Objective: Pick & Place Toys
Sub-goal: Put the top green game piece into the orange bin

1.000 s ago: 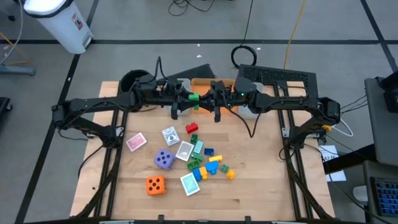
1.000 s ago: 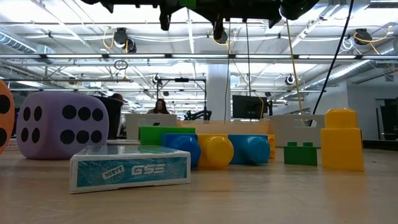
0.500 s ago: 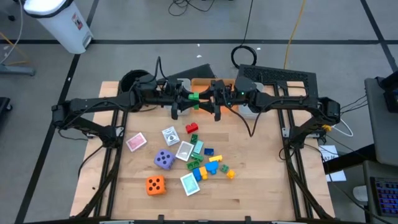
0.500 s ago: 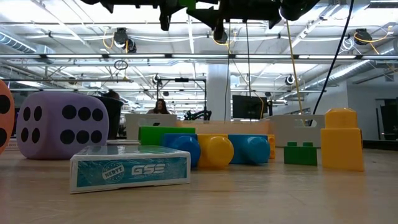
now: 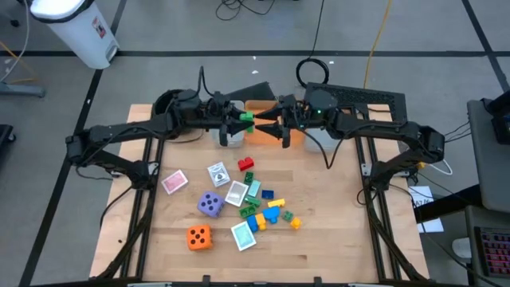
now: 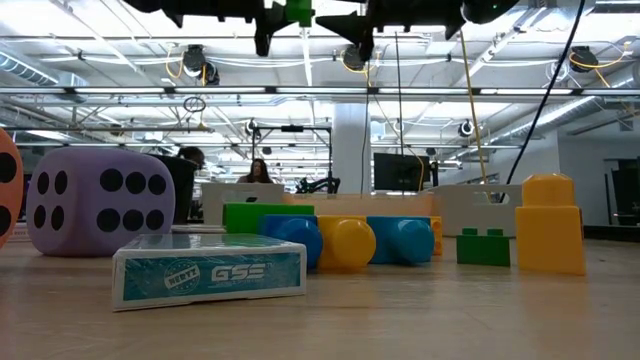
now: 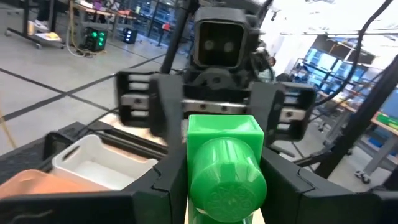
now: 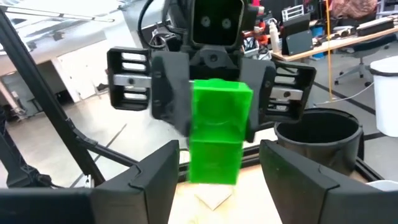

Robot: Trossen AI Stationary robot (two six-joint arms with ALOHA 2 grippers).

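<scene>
High above the table's far middle, my left gripper is shut on a green brick. The brick also shows in the left wrist view and the right wrist view. My right gripper faces it from the right. It is open, and its fingers stand wide of the brick without touching it. On the table lie a purple die, an orange die, several small bricks and flat cards. My left gripper pinches the green brick's two opposite sides between its two fingers. The fingers come level from the table's left. The brick is lifted clear, high over the table, with a round stud turned back toward the wrist.
A grey bin and an orange bin stand at the table's far edge below the grippers. A round black pot is at the far left. The near half of the table holds part of the toy pile.
My right gripper has opened. It has drawn back toward the table's right and far edge, rising a little. The brick stays in my left gripper, high over the table.
</scene>
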